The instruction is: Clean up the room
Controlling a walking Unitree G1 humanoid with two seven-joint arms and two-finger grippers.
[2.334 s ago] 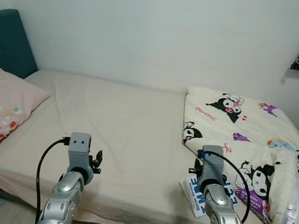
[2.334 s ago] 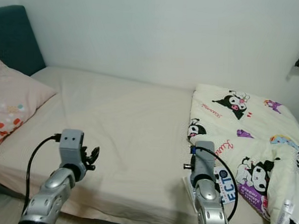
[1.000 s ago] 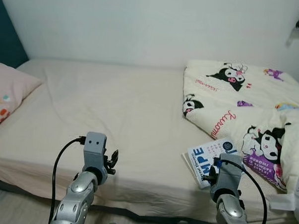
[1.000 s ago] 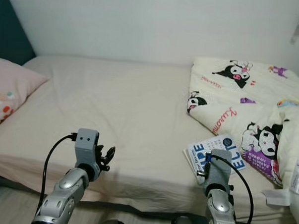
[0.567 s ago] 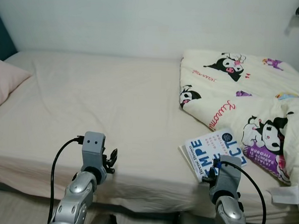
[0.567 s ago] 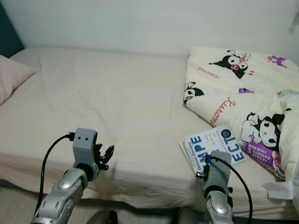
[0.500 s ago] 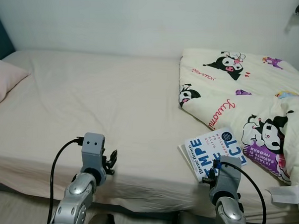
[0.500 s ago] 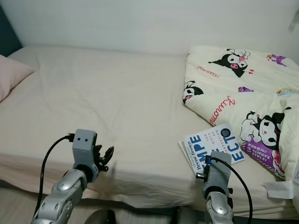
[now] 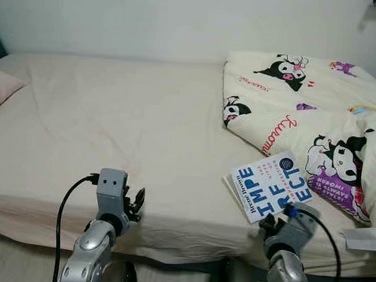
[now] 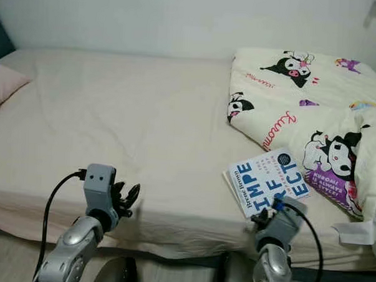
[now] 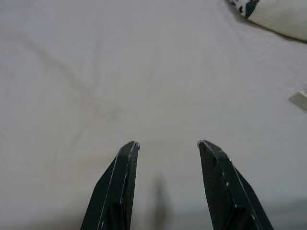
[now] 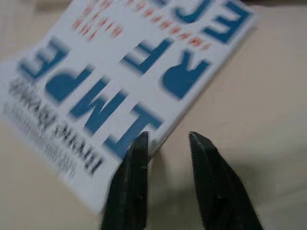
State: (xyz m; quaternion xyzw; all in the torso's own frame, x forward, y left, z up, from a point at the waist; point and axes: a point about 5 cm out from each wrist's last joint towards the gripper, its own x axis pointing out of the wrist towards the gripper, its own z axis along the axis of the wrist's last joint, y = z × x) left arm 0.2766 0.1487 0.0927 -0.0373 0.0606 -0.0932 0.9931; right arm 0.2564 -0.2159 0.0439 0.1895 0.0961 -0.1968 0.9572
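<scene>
Book (image 9: 271, 185): lower right of frame, flat on the bed (image 9: 132, 132) beside the blanket (image 9: 308, 115).
Right gripper (image 12: 168, 139): fingers narrowly parted at the book's near edge, nothing held.
Left gripper (image 11: 168, 145): fingers wide apart, empty, over bare sheet.
Step, judged: approaching the book. Next: straddle its edge, then close.

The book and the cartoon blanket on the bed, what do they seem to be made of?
The book looks like a paperback: a smooth white paper cover with big blue printed letters, lying flat on the sheet. The cartoon blanket looks like soft padded fabric, cream with printed characters; its puffy folds suggest a quilted filling, likely cotton or polyester.
</scene>
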